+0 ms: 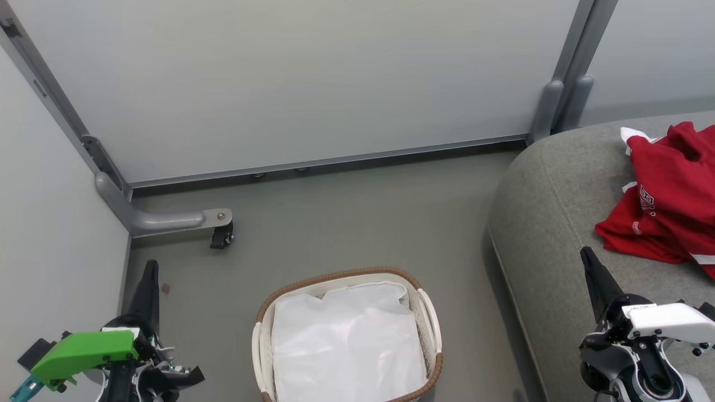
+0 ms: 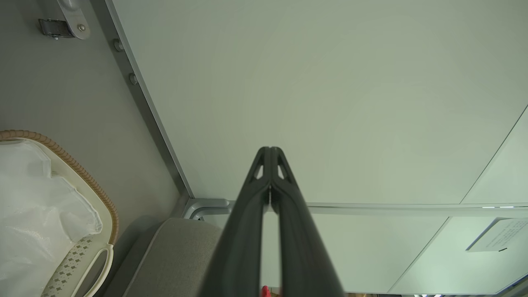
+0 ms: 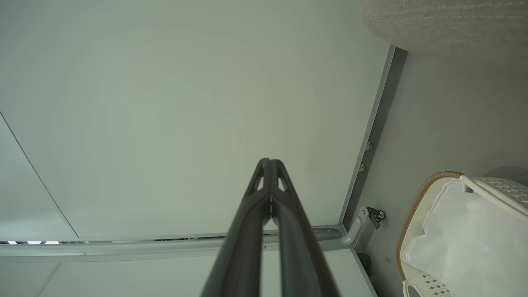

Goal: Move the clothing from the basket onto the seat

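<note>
Oval woven-rimmed basket [image 1: 346, 273], crumpled red clothing [image 1: 670, 195]

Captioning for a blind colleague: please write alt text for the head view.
Red clothing lies heaped on the grey seat at right, while the basket on the floor shows just its white liner. The left gripper and right gripper, both shut and empty, point up at the bottom corners.

No text reads clearly; white lettering on the clothing [image 1: 670, 206] is illegible.
</note>
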### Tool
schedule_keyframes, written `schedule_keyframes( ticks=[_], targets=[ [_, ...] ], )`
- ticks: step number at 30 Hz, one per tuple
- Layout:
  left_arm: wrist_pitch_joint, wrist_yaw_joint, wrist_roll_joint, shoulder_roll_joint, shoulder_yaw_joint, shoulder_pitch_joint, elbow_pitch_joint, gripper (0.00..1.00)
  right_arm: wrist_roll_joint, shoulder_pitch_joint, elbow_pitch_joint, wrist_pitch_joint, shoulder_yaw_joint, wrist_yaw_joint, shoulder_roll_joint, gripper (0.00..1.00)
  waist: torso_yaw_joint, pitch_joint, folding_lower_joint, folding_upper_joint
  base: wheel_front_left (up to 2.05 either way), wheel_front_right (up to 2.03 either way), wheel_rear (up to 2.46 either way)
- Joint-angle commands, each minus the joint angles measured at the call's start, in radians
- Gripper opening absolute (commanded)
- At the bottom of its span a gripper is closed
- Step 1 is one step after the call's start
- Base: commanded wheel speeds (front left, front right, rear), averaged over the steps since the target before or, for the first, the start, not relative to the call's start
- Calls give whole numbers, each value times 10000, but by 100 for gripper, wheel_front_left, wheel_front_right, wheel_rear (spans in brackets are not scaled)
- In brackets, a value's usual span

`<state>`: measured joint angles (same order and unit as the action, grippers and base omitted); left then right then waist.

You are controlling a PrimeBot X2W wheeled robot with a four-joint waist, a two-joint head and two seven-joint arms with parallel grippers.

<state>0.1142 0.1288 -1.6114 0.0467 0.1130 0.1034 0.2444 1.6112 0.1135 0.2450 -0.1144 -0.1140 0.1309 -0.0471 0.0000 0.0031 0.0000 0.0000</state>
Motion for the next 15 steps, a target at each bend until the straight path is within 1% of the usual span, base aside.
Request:
schedule_keyframes(
  ticks=[1, 15],
  targets=[
    [36, 38, -29, 66, 26, 100, -10, 0, 34, -107, -27, -30, -20, -3, -59, 0, 0, 0, 0, 0, 0, 0, 0],
    [35, 38, -30, 66, 25, 99, -8, 0, 34, -107, -26, -30, -19, -3, -59, 0, 0, 0, 0, 0, 0, 0, 0]
  ],
)
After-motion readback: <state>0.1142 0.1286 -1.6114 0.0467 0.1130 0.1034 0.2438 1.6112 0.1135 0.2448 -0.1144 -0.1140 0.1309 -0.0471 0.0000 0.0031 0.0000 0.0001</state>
